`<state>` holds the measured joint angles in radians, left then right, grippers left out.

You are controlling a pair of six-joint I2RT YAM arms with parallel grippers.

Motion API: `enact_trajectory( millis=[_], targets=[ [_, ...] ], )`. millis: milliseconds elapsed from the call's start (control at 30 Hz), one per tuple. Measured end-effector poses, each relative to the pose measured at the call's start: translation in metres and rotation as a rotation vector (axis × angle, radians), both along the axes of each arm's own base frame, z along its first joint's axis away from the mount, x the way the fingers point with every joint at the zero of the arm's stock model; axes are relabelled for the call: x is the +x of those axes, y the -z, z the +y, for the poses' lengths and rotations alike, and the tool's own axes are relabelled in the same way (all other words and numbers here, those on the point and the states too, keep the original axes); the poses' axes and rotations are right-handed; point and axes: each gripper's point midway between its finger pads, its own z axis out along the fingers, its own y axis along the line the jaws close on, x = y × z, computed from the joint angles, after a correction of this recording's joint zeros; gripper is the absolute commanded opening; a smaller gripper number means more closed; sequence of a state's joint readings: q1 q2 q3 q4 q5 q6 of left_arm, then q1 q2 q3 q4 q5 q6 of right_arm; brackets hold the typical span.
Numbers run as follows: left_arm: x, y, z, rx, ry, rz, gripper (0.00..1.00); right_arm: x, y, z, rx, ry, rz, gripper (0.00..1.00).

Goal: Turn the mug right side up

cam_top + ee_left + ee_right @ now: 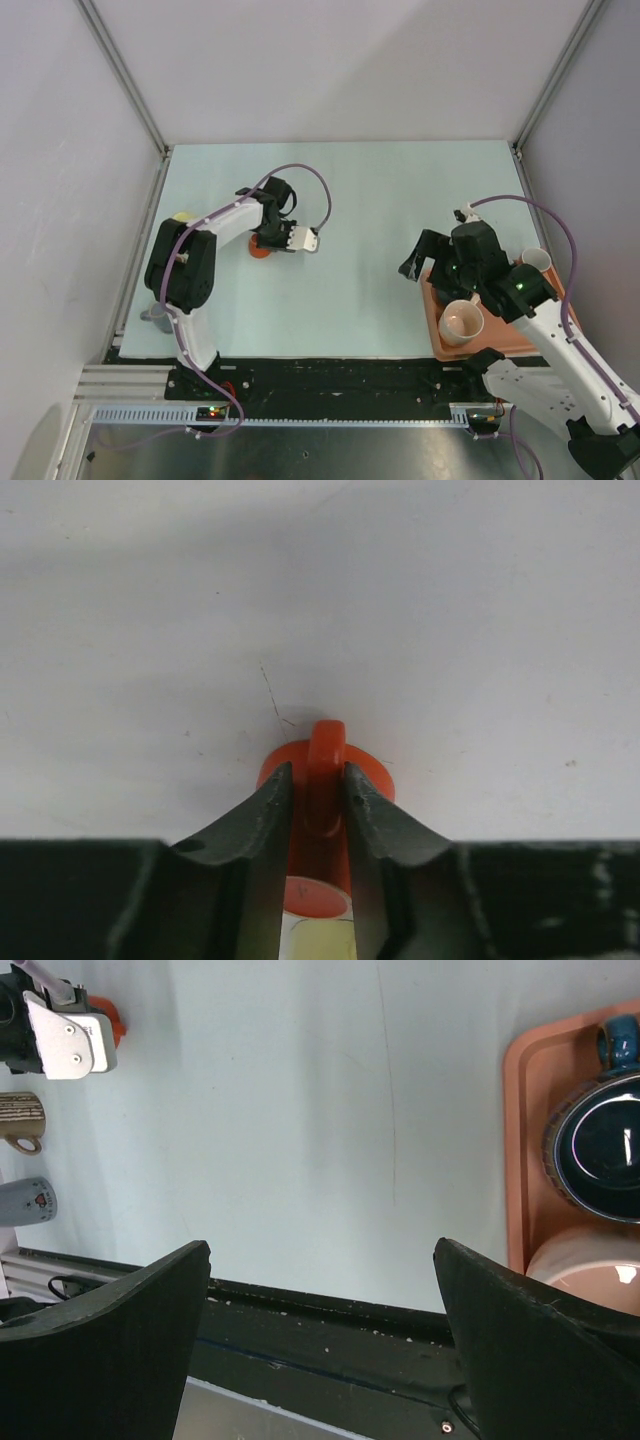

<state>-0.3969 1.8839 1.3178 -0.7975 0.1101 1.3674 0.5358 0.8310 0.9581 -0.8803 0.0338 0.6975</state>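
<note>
Orange handle [326, 742] is what the left gripper [318, 772] has clamped between its two dark fingers, so I'd say the turn wants care. Lift the mug [373, 776] clear of the table [150, 630] first, roll the wrist slowly so the handle doesn't slip in that narrow pinch, and set it down flat before letting go. The right gripper [320, 1250], fingers spread wide and holding nothing, hangs near the tray [515, 1160] at the right and is best kept away. The mug lies left of centre in the overhead view, small, bright orange and glossy. Which end faces up I can't tell.
</note>
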Motion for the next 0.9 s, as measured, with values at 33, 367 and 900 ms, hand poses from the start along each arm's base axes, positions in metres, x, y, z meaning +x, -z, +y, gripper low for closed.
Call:
enact_trajectory(
  millis=[33, 367, 900],
  targets=[
    [0.001, 0.0, -0.001, -0.001, 0.001, -0.004, 0.21, 0.0, 0.0, 0.001, 0.002, -0.004, -0.001, 0.99],
    [0.008, -0.002, 0.001, 0.0, -0.063, -0.025, 0.0, 0.003, -0.006, 0.01, 0.031, -0.047, -0.027, 1.0],
    [0.043, -0.231, -0.121, -0.897, -0.583, 0.106, 0.0, 0.05, -0.055, 0.108, 0.273, -0.296, -0.24, 0.99]
  ],
)
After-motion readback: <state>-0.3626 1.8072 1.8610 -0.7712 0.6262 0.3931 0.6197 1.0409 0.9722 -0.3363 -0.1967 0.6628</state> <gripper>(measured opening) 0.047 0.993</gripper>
